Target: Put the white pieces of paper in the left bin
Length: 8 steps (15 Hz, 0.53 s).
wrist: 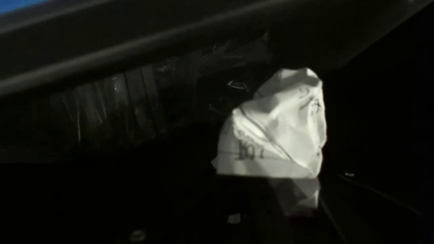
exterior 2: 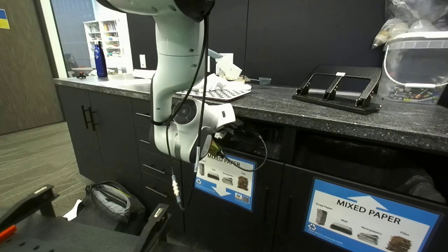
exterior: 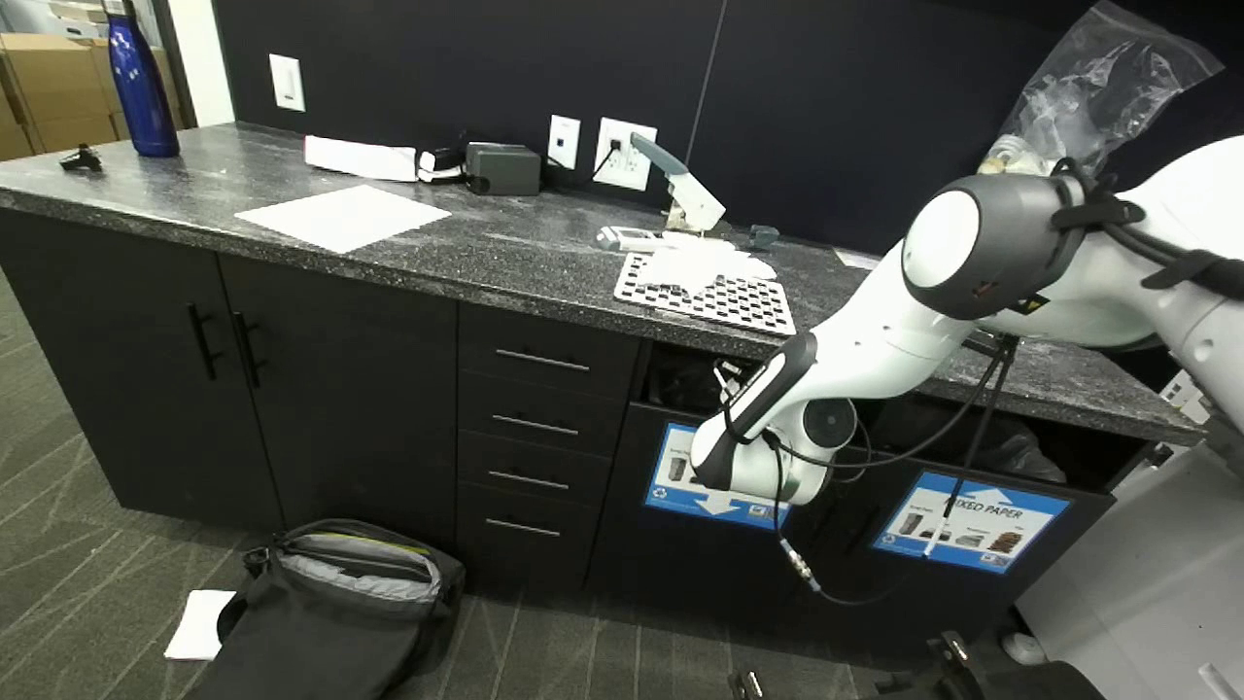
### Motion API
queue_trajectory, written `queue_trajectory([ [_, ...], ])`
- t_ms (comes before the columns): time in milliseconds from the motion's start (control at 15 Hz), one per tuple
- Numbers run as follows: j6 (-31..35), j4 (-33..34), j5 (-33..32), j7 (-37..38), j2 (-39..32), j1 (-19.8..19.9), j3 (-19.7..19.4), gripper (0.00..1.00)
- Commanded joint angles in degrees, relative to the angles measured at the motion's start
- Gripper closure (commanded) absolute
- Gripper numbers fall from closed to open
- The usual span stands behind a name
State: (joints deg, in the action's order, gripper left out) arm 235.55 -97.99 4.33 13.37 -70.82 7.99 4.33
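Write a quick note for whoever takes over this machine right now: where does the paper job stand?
Gripper: in the opening of the left bin; jaws lost in shadow, grip unconfirmed.
Paper: a crumpled white piece shows bright in the wrist view, probably held; more crumpled white paper on the dotted sheet on the counter.
Done: one piece is at the bin; too dark to tell what lies inside.
To do: likely drop this piece, then fetch the rest.

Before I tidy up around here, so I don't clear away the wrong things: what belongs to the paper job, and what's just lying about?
Belongs to the job:
crumpled paper on the dotted sheet
marked paper in the wrist view
left bin

Just lying about, it seems:
dotted sheet
flat white sheet
blue bottle
dark bag
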Motion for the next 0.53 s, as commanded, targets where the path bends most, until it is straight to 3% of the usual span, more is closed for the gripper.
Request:
queue_trajectory([
  [0,1.6,6.8,0.5,-0.4,-3.9,-0.5,-0.2,0.86],
  [67,1.0,7.8,0.8,-0.7,-4.4,-0.7,-0.2,0.84],
  [133,0.7,8.7,0.8,-0.8,-5.4,-0.7,-0.3,0.6],
  [267,-0.1,9.7,1.1,-1.5,-6.0,-0.9,-0.5,0.58],
  [467,-2.4,9.7,1.2,-2.3,-6.0,-0.9,-0.8,0.37],
])
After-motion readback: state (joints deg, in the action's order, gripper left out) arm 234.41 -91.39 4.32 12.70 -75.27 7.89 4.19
